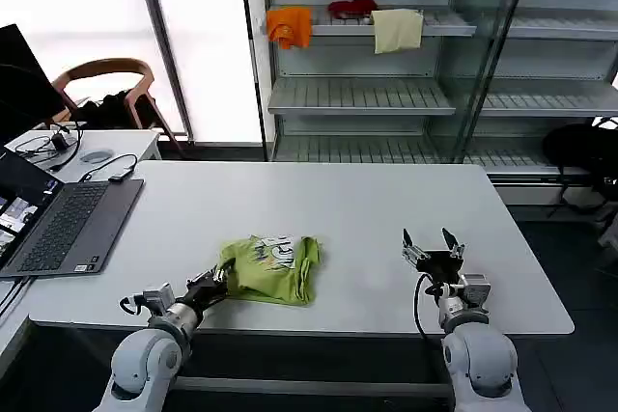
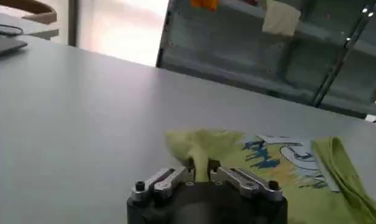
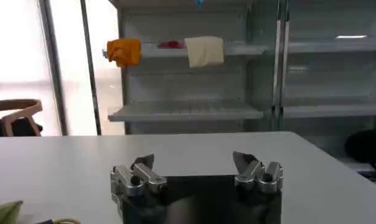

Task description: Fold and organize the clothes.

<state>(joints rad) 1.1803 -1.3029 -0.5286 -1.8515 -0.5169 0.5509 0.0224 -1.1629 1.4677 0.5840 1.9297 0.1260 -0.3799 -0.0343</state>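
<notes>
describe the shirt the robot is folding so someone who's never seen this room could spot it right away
On the white table, look near the front edge, left of the middle and just right of the grey laptop. The T-shirt lies there partly folded, with the left gripper pinching its corner while the right gripper waits open to its right. It is lime yellow-green with a blue print, unlike the orange, red and cream cloths on the shelf.
</notes>
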